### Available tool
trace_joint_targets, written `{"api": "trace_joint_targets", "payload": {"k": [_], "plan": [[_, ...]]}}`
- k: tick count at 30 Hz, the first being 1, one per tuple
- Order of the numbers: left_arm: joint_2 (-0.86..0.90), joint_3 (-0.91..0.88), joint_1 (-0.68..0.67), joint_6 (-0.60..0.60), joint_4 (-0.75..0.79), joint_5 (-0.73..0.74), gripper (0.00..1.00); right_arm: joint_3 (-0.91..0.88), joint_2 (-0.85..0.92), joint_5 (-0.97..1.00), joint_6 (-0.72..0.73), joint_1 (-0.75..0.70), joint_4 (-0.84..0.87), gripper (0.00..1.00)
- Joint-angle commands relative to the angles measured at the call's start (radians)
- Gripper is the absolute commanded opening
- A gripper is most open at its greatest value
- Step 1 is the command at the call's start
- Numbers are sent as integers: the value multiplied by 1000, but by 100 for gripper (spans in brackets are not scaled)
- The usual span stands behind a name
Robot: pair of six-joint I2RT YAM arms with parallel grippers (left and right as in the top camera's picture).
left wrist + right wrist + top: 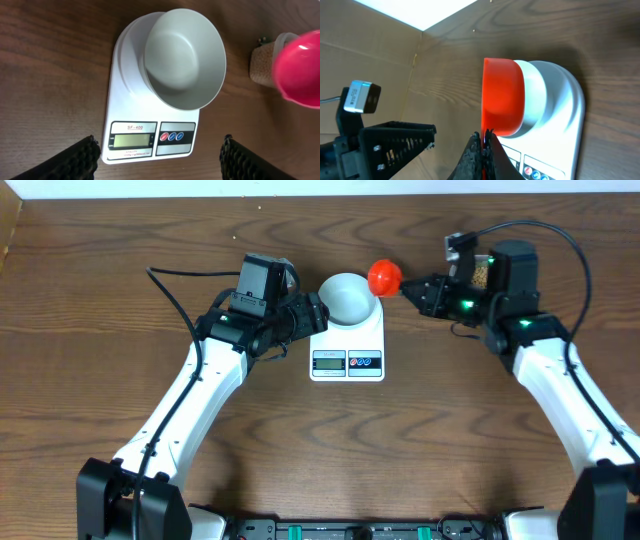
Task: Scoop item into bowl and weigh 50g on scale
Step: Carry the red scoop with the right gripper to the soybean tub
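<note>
Overhead and wrist views of a weighing set-up on a wooden desk (120, 240). A white kitchen scale (347, 345) lies at centre, its grey display and round buttons facing the robot; the digits are too small to read. A pale round bowl (348, 297) sits on the scale's platform, and the left wrist view shows it empty.

The left pincer (320, 314) hovers just beside the bowl's left side. Its black fingers (75, 160) are spread wide and pinch nothing.

The right pincer (483, 137) is pressed together on the thin handle of a red scoop (385, 276). The scoop's cup lies just beside the bowl's far-right rim; whether the two touch cannot be told, nor can the scoop's contents.

The beads (262, 62), small, tan and soybean-like, fill a clear tub (480, 273). The tub stands to the right of the scale, close by the right arm and apart from the bowl.
</note>
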Motion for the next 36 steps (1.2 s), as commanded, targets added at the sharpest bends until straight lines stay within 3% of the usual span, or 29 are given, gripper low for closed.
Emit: {"api": "trace_joint_targets", "payload": {"k": [1, 9, 16, 21, 23, 27, 30, 36], "plan": [[-13, 0, 5, 69, -10, -10, 77, 26, -60, -27, -41, -28, -41, 1], [-13, 0, 5, 159, -21, -10, 75, 143, -82, 58, -199, -85, -317, 1], [-13, 0, 4, 209, -21, -10, 66, 319, -82, 229, -336, -90, -555, 1], [-13, 0, -26, 209, -24, -3, 55, 383, -82, 258, -357, -115, -624, 1], [-13, 0, -64, 208, -35, -3, 40, 385, -82, 258, -357, -141, -639, 1], [-13, 0, -132, 206, -75, -7, 25, 384, -81, 288, -365, -180, -680, 1], [-8, -4, -187, 196, -105, -21, 8, 384, -80, 338, -384, -202, -716, 1], [53, -6, -275, 100, -90, -122, 7, 379, -80, 354, -398, -205, -734, 1]]}}
